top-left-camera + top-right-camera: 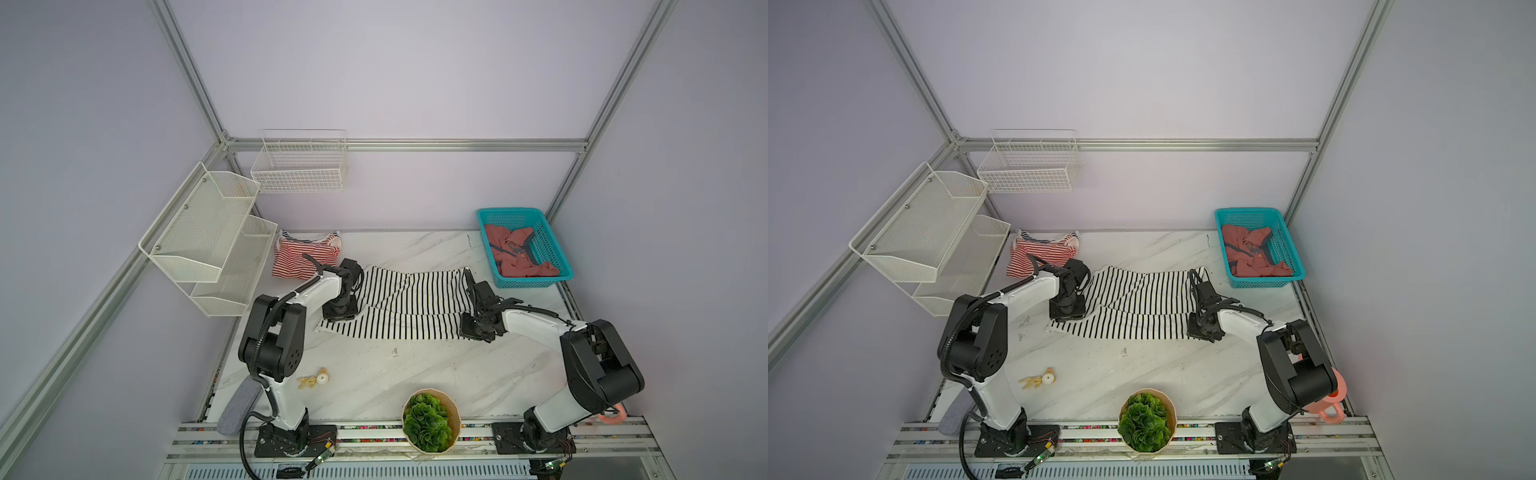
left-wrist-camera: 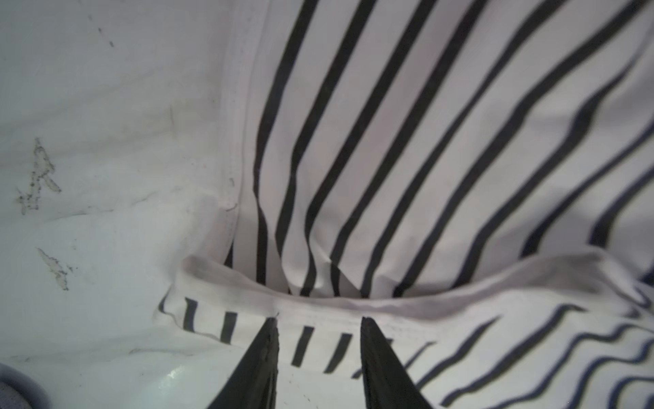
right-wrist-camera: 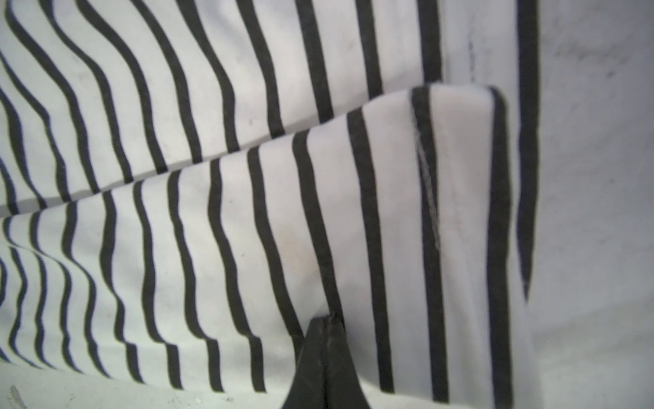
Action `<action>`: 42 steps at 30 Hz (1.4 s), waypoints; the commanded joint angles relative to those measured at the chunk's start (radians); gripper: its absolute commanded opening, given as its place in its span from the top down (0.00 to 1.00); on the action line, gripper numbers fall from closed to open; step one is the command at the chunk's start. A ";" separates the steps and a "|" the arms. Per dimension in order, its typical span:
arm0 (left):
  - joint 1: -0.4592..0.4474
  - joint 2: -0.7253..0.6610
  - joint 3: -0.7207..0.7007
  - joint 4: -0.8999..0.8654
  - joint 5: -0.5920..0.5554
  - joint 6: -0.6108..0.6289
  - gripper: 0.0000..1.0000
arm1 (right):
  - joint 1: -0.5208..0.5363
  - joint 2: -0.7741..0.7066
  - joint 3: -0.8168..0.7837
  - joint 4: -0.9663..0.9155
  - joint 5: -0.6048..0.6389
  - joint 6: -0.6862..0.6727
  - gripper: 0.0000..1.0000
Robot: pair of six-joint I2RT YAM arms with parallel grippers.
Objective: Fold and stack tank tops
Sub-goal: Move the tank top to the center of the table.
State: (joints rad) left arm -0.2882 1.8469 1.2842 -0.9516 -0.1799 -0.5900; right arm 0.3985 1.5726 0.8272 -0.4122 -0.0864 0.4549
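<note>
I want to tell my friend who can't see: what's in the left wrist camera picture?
The left gripper, its two black fingers apart, points at the hemmed edge of a black-and-white striped top, which fills most of the picture. The white marble table shows beside the cloth.

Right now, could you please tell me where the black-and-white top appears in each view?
In a top view: the black-and-white top lies spread mid-table, between the arms.
In a top view: the top sits in the same spot.
Left wrist: the top fills most of the picture, hem showing.
Right wrist: the top fills most of the picture, one layer folded over.
Shared landmark: the marble table beneath it.
</note>
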 commanded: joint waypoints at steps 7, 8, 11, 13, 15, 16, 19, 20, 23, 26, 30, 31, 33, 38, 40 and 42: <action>0.068 0.009 -0.073 0.060 -0.012 -0.002 0.59 | 0.005 0.029 -0.012 -0.051 0.017 -0.019 1.00; 0.073 0.006 -0.092 0.061 -0.013 -0.002 0.59 | 0.006 0.027 -0.014 -0.053 0.019 -0.019 1.00; 0.084 -0.011 -0.152 0.068 -0.015 -0.011 0.59 | 0.005 0.020 -0.023 -0.058 0.023 -0.019 1.00; 0.087 -0.024 -0.191 0.073 -0.014 -0.020 0.59 | 0.006 0.013 -0.031 -0.062 0.028 -0.018 1.00; 0.086 -0.041 -0.234 0.080 -0.006 -0.030 0.59 | 0.006 0.003 -0.038 -0.066 0.029 -0.015 0.99; 0.086 -0.050 -0.249 0.082 -0.001 -0.033 0.59 | 0.005 -0.003 -0.041 -0.068 0.031 -0.014 0.98; 0.086 -0.085 -0.296 0.082 -0.003 -0.047 0.59 | 0.005 -0.014 -0.047 -0.076 0.033 -0.013 0.98; 0.087 -0.097 -0.310 0.081 -0.003 -0.050 0.59 | 0.006 -0.018 -0.048 -0.077 0.030 -0.012 0.98; 0.087 -0.128 -0.341 0.080 -0.013 -0.062 0.58 | 0.005 -0.023 -0.053 -0.073 0.012 -0.007 1.00; 0.090 -0.141 -0.359 0.061 -0.050 -0.077 0.58 | 0.008 -0.028 -0.071 -0.057 -0.021 0.007 1.00; 0.109 -0.135 -0.374 0.054 -0.085 -0.092 0.58 | 0.011 -0.052 -0.099 -0.032 -0.050 0.036 1.00; 0.115 -0.134 -0.370 0.051 -0.091 -0.093 0.58 | 0.014 -0.058 -0.103 -0.026 -0.054 0.040 1.00; 0.122 -0.128 -0.358 0.050 -0.097 -0.095 0.58 | 0.015 -0.063 -0.098 -0.019 -0.060 0.044 1.00; 0.121 -0.135 -0.258 0.019 -0.086 -0.087 0.55 | 0.017 -0.051 -0.008 -0.064 -0.022 0.012 1.00; 0.117 -0.163 -0.198 0.012 -0.052 -0.080 0.51 | 0.016 -0.048 0.064 -0.103 0.014 -0.007 1.00; 0.106 -0.195 -0.123 0.004 -0.020 -0.070 0.48 | 0.017 -0.049 0.149 -0.134 0.029 -0.017 1.00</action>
State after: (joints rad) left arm -0.1795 1.6848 1.0191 -0.8932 -0.2134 -0.6697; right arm 0.4114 1.5242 0.8719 -0.4820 -0.1108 0.4591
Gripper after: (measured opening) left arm 0.508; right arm 0.046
